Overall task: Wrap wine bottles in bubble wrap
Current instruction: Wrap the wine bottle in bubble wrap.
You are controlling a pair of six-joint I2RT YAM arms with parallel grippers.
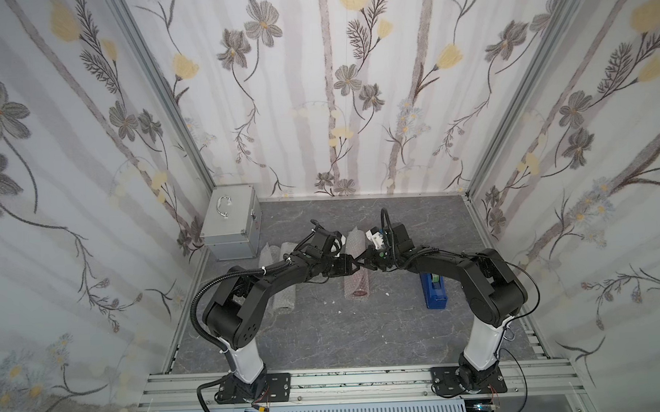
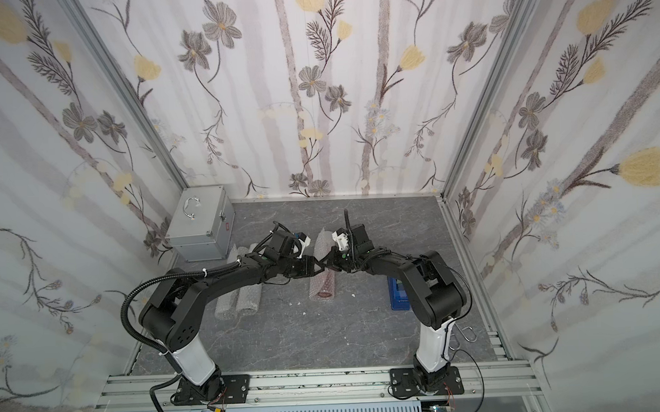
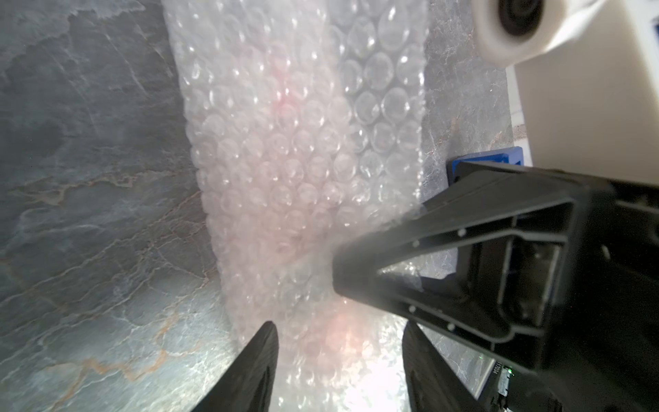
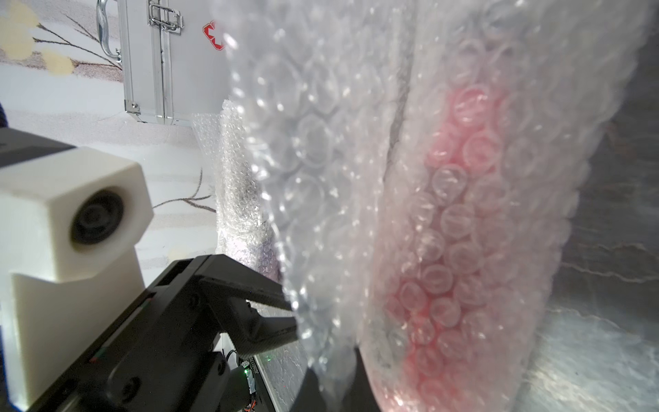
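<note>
- Left claw (image 3: 338, 360) stands wide astride the bubble wrap (image 3: 285, 171) roll on the table (image 1: 325, 335).
- Right claw (image 3: 337, 274) is pinched closed on the wrap's loose edge.

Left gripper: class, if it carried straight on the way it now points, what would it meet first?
Most likely the right gripper, nearly tip to tip with the left gripper above the bubble-wrapped red-pink bottle; the gap's depth is unclear.

On the grey marbled worktop (image 1: 325, 339) before you, a bubble-wrapped red-pink bottle (image 1: 357, 285) lies centrally. Two more bubble-wrap rolls (image 1: 284, 295) lie left of it, the silver metal case (image 1: 231, 225) behind them, the blue tape dispenser (image 1: 435, 292) right.
</note>
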